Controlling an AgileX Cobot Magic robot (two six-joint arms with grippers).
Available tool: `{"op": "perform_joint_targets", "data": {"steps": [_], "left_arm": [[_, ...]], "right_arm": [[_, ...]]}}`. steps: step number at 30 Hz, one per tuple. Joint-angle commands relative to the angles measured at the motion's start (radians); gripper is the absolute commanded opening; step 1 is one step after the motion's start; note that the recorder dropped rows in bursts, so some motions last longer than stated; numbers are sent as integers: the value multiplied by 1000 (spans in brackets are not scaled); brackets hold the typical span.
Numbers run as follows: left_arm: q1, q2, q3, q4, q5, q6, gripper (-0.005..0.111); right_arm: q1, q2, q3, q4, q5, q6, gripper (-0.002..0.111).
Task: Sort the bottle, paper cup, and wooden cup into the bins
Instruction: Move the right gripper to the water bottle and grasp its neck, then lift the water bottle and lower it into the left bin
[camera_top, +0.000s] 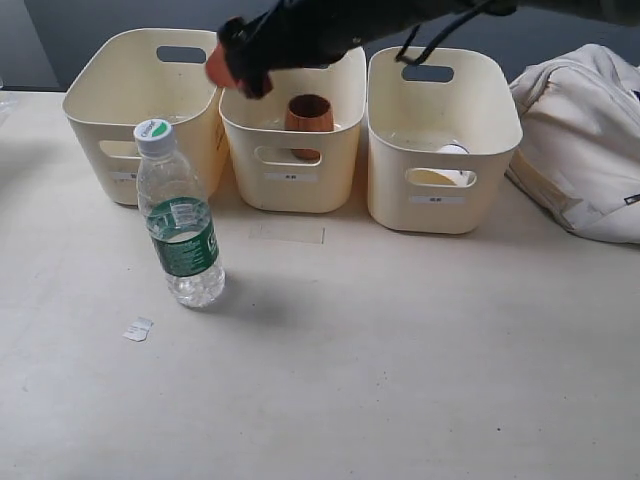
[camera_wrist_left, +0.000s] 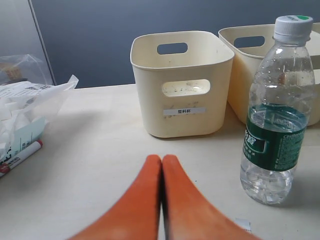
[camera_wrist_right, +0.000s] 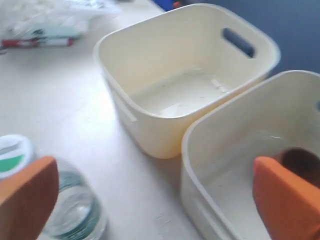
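Observation:
The bottle (camera_top: 180, 220) stands upright on the table in front of the left bin (camera_top: 140, 100). The wooden cup (camera_top: 309, 115) sits inside the middle bin (camera_top: 290, 170). Through the handle cut-out of the right bin (camera_top: 440, 190) the white paper cup (camera_top: 452, 165) shows. My right gripper (camera_top: 232, 72) reaches across above the gap between the left and middle bins, open and holding nothing (camera_wrist_right: 157, 200); below it are the bottle's cap (camera_wrist_right: 12, 155) and the wooden cup (camera_wrist_right: 300, 162). My left gripper (camera_wrist_left: 161, 160) is shut and empty, well above the table, with the bottle (camera_wrist_left: 275, 115) to one side.
A white fabric bag (camera_top: 580, 140) lies right of the bins. A paper scrap (camera_top: 138, 329) and a taped patch (camera_top: 287, 232) lie on the table. Plastic bags (camera_wrist_left: 25, 100) and a marker (camera_wrist_left: 20, 155) sit at the far left.

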Motion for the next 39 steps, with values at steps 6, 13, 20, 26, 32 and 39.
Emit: {"op": "perform_joint_targets", "data": {"steps": [6, 13, 20, 26, 32, 39], "left_arm": [[-1, -4, -2, 0, -6, -4, 0], [-1, -4, -2, 0, -5, -4, 0], [-1, -4, -2, 0, -5, -4, 0], [-1, -4, -2, 0, -5, -4, 0], [-1, -4, -2, 0, -5, -4, 0], [-1, -4, -2, 0, -5, -4, 0]], "right_arm": [[156, 117, 5, 2, -26, -80, 104], [205, 178, 5, 22, -69, -80, 104], [224, 208, 5, 22, -74, -114, 87], [222, 202, 5, 27, -124, -105, 1], [222, 184, -101, 27, -136, -105, -1], [219, 186, -305, 27, -289, -103, -1]]}}
